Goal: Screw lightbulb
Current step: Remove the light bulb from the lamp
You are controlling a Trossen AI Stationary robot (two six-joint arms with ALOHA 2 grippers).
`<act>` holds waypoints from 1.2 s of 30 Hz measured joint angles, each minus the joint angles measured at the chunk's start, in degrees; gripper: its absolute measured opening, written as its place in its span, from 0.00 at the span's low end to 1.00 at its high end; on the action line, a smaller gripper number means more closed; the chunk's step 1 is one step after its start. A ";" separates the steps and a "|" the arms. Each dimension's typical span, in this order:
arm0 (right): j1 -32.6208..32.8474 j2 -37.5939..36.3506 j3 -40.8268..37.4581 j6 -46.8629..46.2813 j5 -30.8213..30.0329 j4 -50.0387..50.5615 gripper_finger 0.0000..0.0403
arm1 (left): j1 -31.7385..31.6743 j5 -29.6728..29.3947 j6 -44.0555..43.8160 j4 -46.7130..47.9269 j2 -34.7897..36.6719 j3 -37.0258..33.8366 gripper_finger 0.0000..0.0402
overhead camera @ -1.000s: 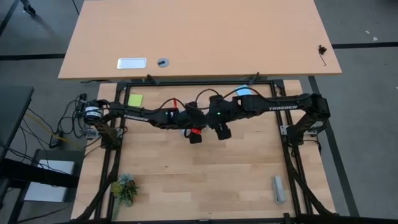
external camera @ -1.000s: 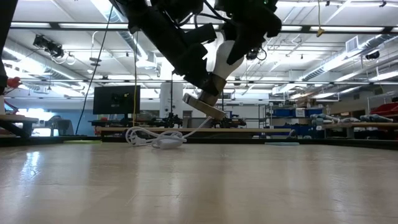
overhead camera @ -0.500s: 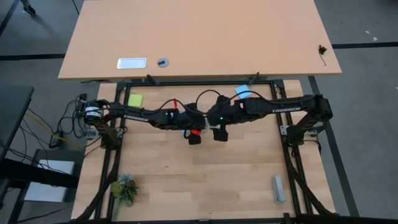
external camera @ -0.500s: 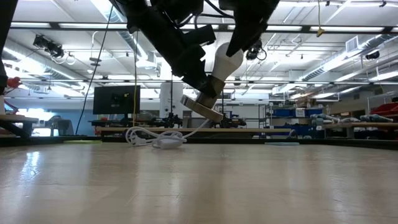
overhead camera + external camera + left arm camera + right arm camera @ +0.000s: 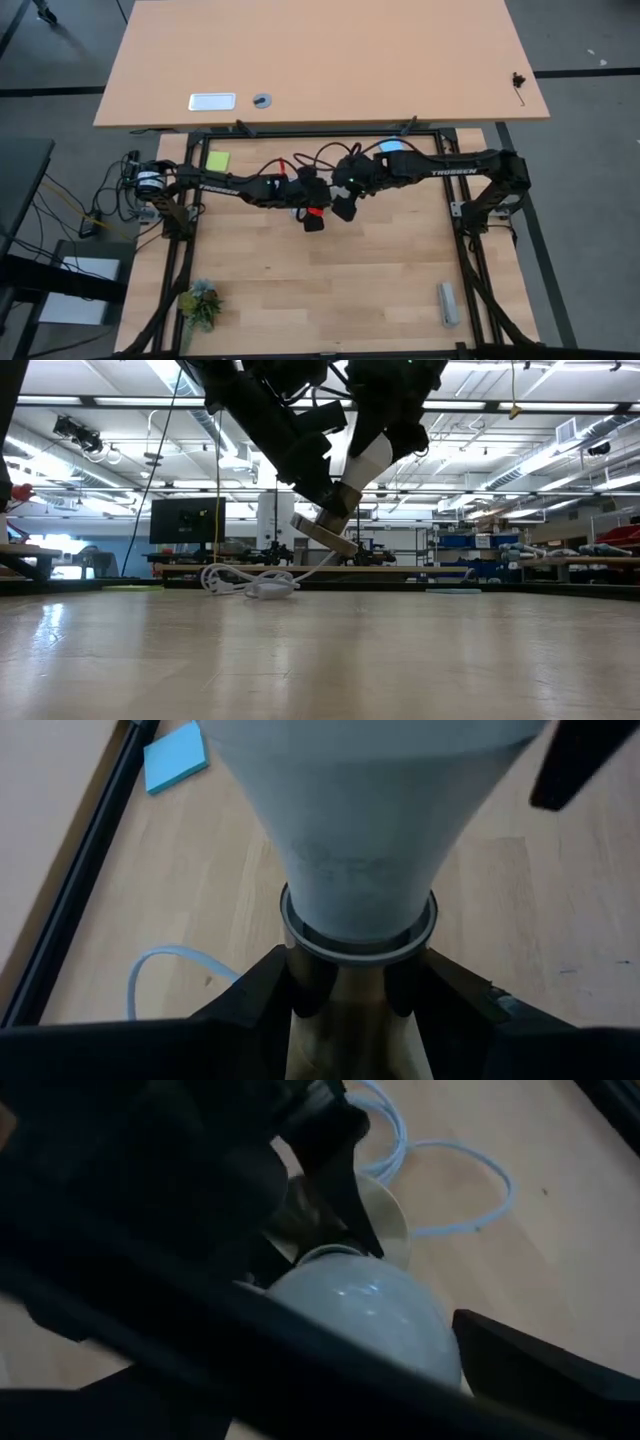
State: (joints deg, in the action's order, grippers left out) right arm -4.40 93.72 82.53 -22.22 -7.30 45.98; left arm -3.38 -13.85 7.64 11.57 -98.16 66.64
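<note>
Above the middle of the table, the left gripper (image 5: 345, 995) stays clenched on the socket (image 5: 325, 536) with the lightbulb (image 5: 365, 462) seated in it, while the right gripper (image 5: 343, 207), back around the bulb's dome, looks ready for another twist, grip unclear.

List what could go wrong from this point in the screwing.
1. The socket is held in mid-air at a tilt by the left gripper, so the bulb may cross-thread if the two are not in line.
2. The right gripper sits around the smooth bulb; it could slip and turn nothing.
3. The cable hangs to the table and may tug the socket.
</note>
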 joint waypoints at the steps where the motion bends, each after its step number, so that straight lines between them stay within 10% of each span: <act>1: -0.10 0.17 -0.01 0.91 0.10 -0.30 0.84 | 0.00 0.01 -0.01 -0.06 -0.03 0.00 0.40; 8: -0.16 0.36 -0.01 17.25 0.74 -0.54 0.67 | 0.00 -0.01 0.48 0.08 -0.03 -0.01 0.40; 17: 1.63 0.38 0.01 53.05 -5.85 -0.77 0.80 | -0.04 -0.01 0.71 0.13 -0.03 0.01 0.40; 36: 4.87 -0.36 -0.01 25.25 -11.34 13.95 0.83 | 0.04 0.66 0.68 0.37 -0.03 -0.01 0.40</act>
State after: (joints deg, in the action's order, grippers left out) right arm 0.47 93.36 82.52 3.03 -18.64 59.93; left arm -3.33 -13.19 8.32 11.94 -98.19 66.63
